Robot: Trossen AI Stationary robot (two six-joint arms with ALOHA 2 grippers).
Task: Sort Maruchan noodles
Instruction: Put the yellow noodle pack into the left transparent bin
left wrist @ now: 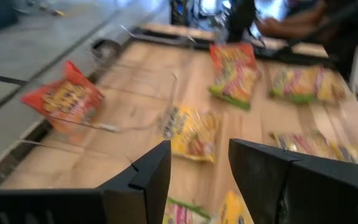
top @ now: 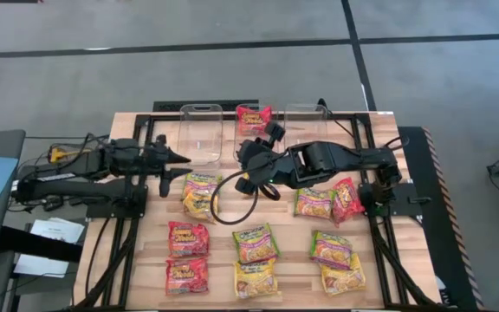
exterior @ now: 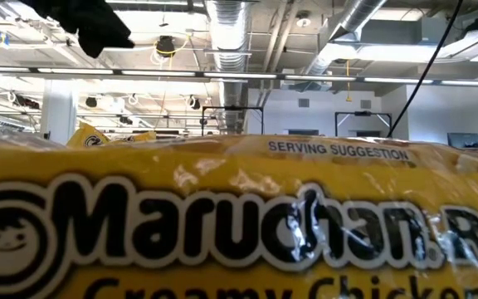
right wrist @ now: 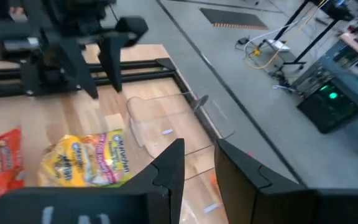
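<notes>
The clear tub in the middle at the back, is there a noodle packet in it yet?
Yes, the high view shows one red packet sitting in the middle bin, while the bins either side look empty.

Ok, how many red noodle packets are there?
4 red packets: one in the middle bin, one at the right, two at the table's near left. The right arm may hide more.

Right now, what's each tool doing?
Left tool: open, empty, by the left bin.
Right tool: open, empty, near the middle bin.
</notes>
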